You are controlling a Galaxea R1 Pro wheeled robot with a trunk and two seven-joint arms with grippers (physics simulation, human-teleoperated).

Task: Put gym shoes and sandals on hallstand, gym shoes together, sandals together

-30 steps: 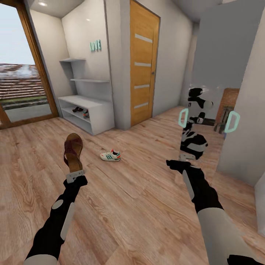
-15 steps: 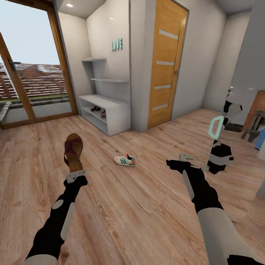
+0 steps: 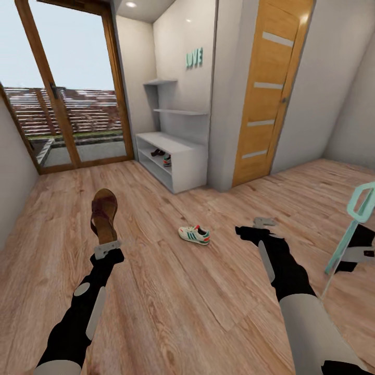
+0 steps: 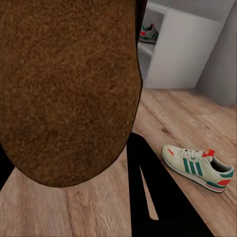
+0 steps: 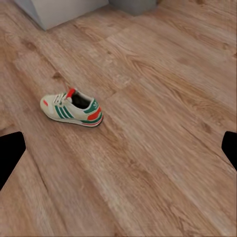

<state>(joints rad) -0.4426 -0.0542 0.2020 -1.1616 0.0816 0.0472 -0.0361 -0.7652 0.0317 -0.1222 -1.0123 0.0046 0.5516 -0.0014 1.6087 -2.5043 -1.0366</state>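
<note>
Wood-grain corridor floor (image 3: pixel 172 307) everywhere, with the light-grey hallstand (image 3: pixel 179 156) tucked in the alcove at the far end, between a glass patio door (image 3: pixel 62 94) and an orange wooden door (image 3: pixel 265 99).

Left gripper (image 3: pixel 107 247) is clamped on one brown sandal (image 3: pixel 103 215), holding it by the heel end so its long axis runs straight up and away from the fingers, toe toward the patio door, tan insole facing the head camera. In the left wrist view the sandal's (image 4: pixel 66 89) sole is right up against the lens, with the black fingers showing past its edges.

One gym shoe (image 3: pixel 194 234) lies flat on the floor, sole down, sitting between the two grippers and a bit beyond them, nearer the right one. Its long axis runs roughly across the corridor, toe toward the left gripper's side, red heel toward the right gripper (image 3: pixel 260 225). That gripper is spread wide with nothing in it, hovering above the floor; in its wrist view the shoe (image 5: pixel 71 109) sits ahead, off to one side.

On the hallstand's lower shelf there's already another gym shoe (image 3: pixel 166 160) touching or just beside a dark sandal (image 3: pixel 155 152). Open floor between the grippers and the rack apart from the loose shoe. A teal-framed reflection (image 3: pixel 351 229) shows beyond the right arm.
</note>
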